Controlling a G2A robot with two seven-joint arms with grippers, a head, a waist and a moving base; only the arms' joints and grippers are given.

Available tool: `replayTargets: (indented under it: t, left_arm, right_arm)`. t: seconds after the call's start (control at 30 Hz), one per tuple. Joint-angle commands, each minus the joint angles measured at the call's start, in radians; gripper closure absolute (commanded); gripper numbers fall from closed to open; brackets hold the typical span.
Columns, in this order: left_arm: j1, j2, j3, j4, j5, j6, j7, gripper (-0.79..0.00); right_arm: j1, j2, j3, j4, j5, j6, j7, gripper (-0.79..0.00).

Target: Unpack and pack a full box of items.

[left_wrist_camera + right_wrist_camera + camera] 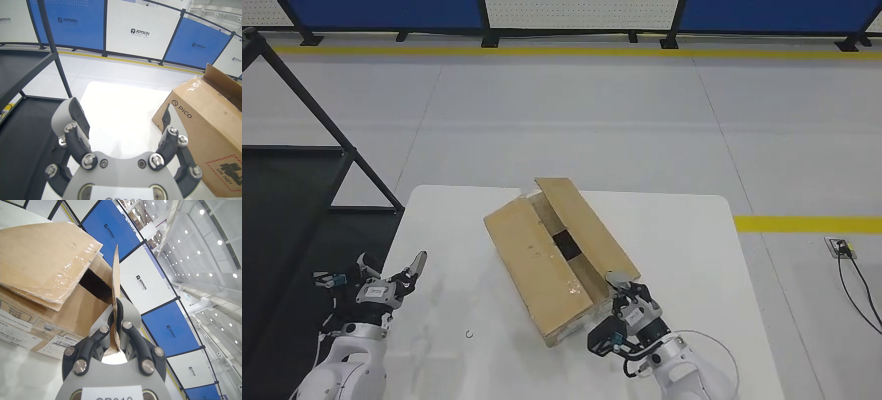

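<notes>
1. Far left: a black metal shelf rack (302,190) stands just off the white rectangular table (442,230). Our left gripper (121,111) hangs over the table's left edge, jaws spread wide, holding nothing.
2. Between that gripper and the box lies a tiny dark ring-like speck (470,333), too small for us to name with confidence.
3. Mid-table sits the long brown corrugated cardboard box (542,265), set at a slant. Its taped seam is parted, one top flap lies nearly flat, and a dark slot opens between the flaps.
4. At the box's near right corner, our right gripper (115,315) is clamped on the edge of the other top flap (115,275), which is only partly raised.
5. We judge the flap light and stiff, though apt to crease at its fold. It is best pinched near the free edge, clear of the glossy clear tape (75,264), which looks slippery. If the box is full it is probably heavy, and better steadied at its end walls than lifted by a flap.
6. From above we get the box's slant and the open slot. The right wrist view settles the clamp, with a pad on each face of the flap, and adds white shipping labels (19,332) on the end wall. The left wrist view gives the long side wall and its red-bordered hazard mark (225,174).
</notes>
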Motion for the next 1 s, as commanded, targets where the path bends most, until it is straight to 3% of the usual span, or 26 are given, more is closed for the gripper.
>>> replayTargets:
  t: [0.0,0.7,0.97]
  left_arm:
    - [0.0,0.0,-0.001,-0.002,0.001,0.0,0.0,-0.785]
    - [-0.027,0.004,0.028,0.028,0.053,-0.054,-0.028,-0.785]
    - [-0.106,0.007,0.088,0.121,0.162,-0.066,-0.07,-0.785]
  right_arm:
    - [-0.016,0.004,0.022,-0.008,0.002,-0.008,-0.014,0.0]
    - [-0.109,0.044,0.157,-0.074,0.058,-0.221,-0.256,0.0]
    - [-0.084,0.051,0.161,-0.06,0.076,-0.27,-0.262,0.0]
